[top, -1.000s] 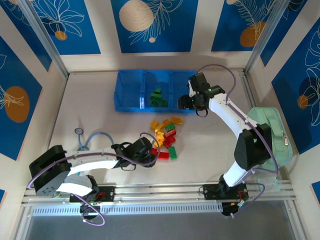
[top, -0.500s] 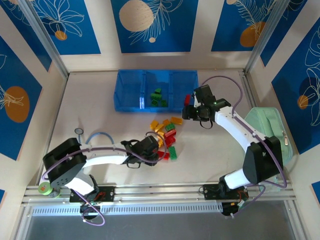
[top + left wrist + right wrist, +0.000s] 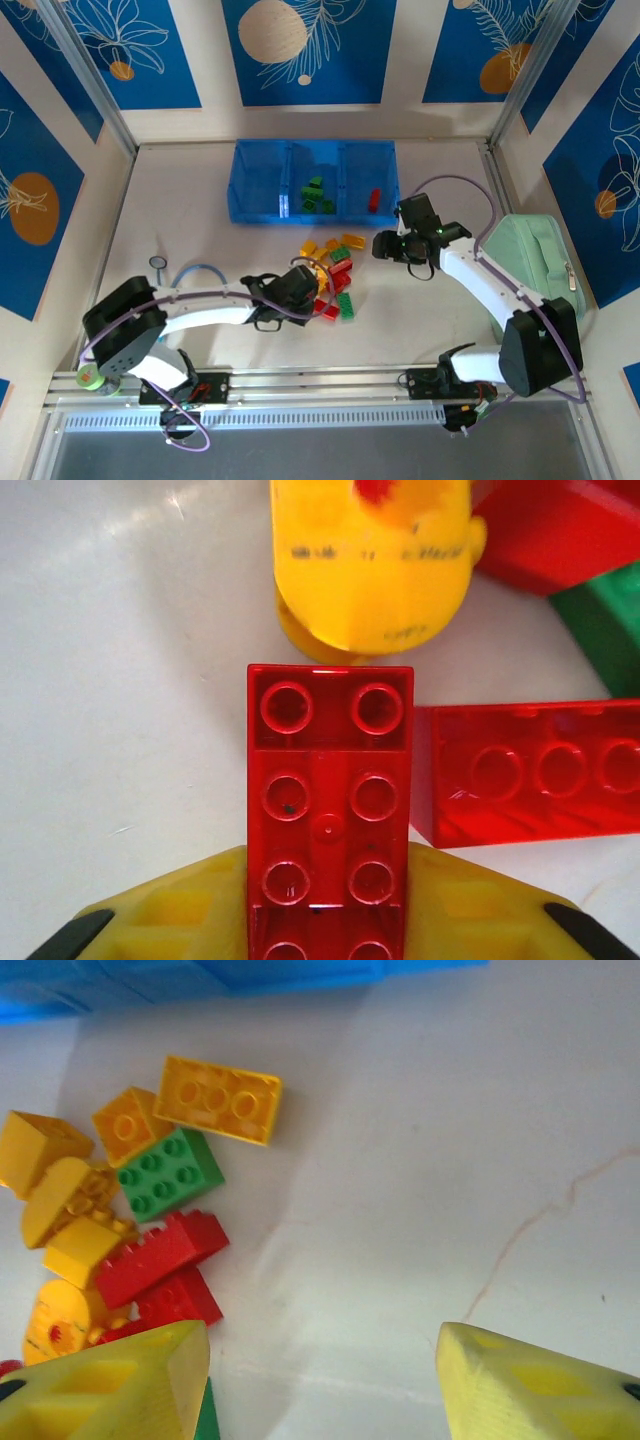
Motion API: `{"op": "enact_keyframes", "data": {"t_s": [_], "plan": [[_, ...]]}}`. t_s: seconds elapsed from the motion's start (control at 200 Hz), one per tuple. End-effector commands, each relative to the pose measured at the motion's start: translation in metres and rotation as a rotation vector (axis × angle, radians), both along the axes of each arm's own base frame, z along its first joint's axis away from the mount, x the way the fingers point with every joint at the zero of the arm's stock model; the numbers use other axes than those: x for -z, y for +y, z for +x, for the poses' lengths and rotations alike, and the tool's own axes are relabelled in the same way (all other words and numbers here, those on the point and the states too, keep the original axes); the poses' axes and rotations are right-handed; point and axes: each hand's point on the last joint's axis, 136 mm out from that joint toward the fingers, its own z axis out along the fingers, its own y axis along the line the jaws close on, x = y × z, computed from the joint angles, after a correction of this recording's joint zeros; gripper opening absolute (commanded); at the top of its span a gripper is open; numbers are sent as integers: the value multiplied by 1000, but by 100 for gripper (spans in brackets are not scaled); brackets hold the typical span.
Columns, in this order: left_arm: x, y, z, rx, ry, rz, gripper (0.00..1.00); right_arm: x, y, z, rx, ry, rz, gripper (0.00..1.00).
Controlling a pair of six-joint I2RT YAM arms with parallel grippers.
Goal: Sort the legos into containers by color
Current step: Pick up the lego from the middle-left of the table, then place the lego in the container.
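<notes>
Left gripper: clenched on a red two-by-four brick, at the loose pile near the blue tray.
Step in hand, likely: picking red. Next move: carry to the tray's right compartment, where one red brick lies.
Right gripper: released, empty, near the tray's right corner.
Middle compartment: green bricks.
Obstruction: yellow rounded piece just beside the held brick; right arm close to the path.

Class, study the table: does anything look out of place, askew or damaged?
A blue tube with a round disc lies left of the loose bricks; it is no brick. In the tray, green bricks and a red brick sit in separate compartments. Nothing looks broken.
</notes>
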Motion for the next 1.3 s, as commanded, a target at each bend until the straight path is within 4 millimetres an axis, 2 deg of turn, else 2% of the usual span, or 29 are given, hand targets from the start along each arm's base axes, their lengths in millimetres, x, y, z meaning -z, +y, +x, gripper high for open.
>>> {"op": "enact_keyframes", "data": {"t_s": [0.0, 0.105, 0.32, 0.445, 0.585, 0.705, 0.825, 0.845, 0.871, 0.996, 1.166, 1.241, 1.296], "plan": [[-48, -9, 19, 9, -88, -82, 33, 3, -1, -9, 34, 1, 45, 62], [-72, -12, 30, 15, -118, -122, 33, 12, -1, -19, 45, 14, 69, 62], [-101, -22, 60, 17, -142, -204, 33, 23, -3, -39, 57, 39, 82, 62], [-119, -39, 88, 48, -197, -193, 32, 27, -8, -48, 85, 40, 83, 61], [-138, -71, 126, 99, -251, -176, 32, 33, -12, -56, 125, 57, 95, 61], [-137, -98, 162, 117, -240, -180, 32, 33, -7, -60, 115, 63, 108, 61], [-132, -117, 193, 117, -232, -178, 32, 30, -2, -65, 97, 52, 103, 61], [-125, -118, 196, 119, -221, -162, 32, 29, -1, -66, 95, 51, 103, 61], [-129, -123, 203, 121, -232, -167, 32, 29, 1, -67, 91, 48, 105, 61], [-117, -140, 224, 139, -220, -132, 32, 31, 3, -73, 84, 49, 102, 60], [-107, -150, 249, 132, -220, -98, 33, 31, 0, -77, 88, 45, 95, 60], [-105, -150, 258, 119, -222, -90, 43, 30, 0, -78, 82, 41, 97, 61], [-109, -149, 262, 113, -223, -91, 58, 28, 0, -79, 79, 36, 96, 61]]}}
